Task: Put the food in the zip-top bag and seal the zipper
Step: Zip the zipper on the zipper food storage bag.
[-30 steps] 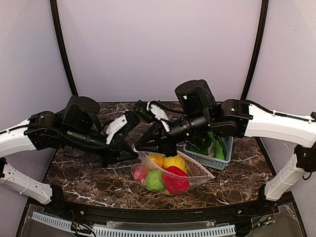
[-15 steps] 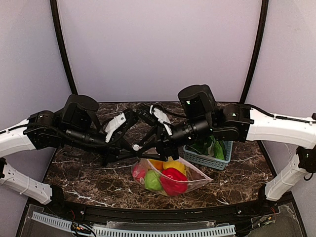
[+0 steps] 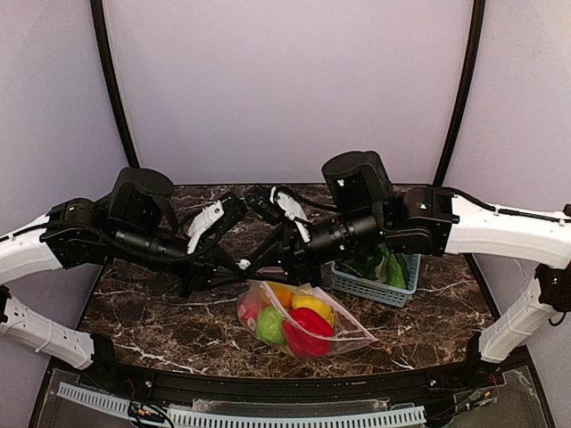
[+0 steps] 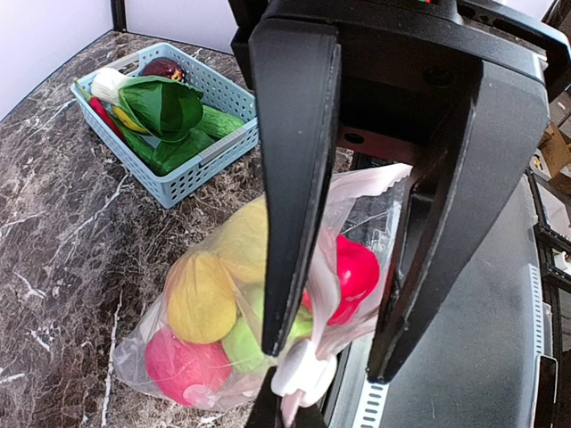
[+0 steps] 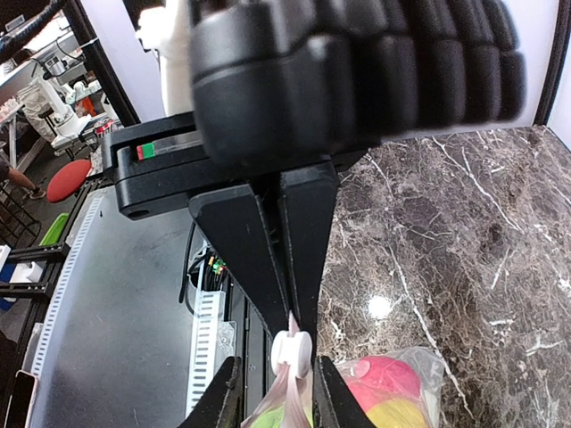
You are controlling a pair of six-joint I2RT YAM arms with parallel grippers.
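The clear zip-top bag [image 3: 343,325] [image 4: 143,343] lies on the marble with the food inside. I see a yellow lemon [image 4: 201,299], a green apple [image 4: 241,343], a pink-red fruit [image 4: 183,366], a red fruit [image 3: 308,328] [image 4: 357,272] and an orange-yellow pepper [image 3: 282,292]. My left gripper [image 3: 234,270] [image 4: 287,412] [image 5: 296,312] is shut on the end of the pinkish zipper strip [image 5: 294,379]. A white slider [image 4: 303,374] [image 5: 293,349] sits just beside it. My right gripper [image 3: 260,266] [image 5: 278,397] [image 4: 326,361] is open, its fingers astride the slider and the bag's mouth.
A light-blue slotted basket [image 3: 366,287] [image 4: 192,174] holding a green leafy vegetable [image 4: 165,102] and other produce stands at the right rear. The table's front edge and a white slotted rail [image 3: 241,415] run just in front of the bag.
My right gripper has stayed at about the same spot by the bag's mouth, close to the left gripper. The bag has sagged lower and the food inside has shifted towards the front.
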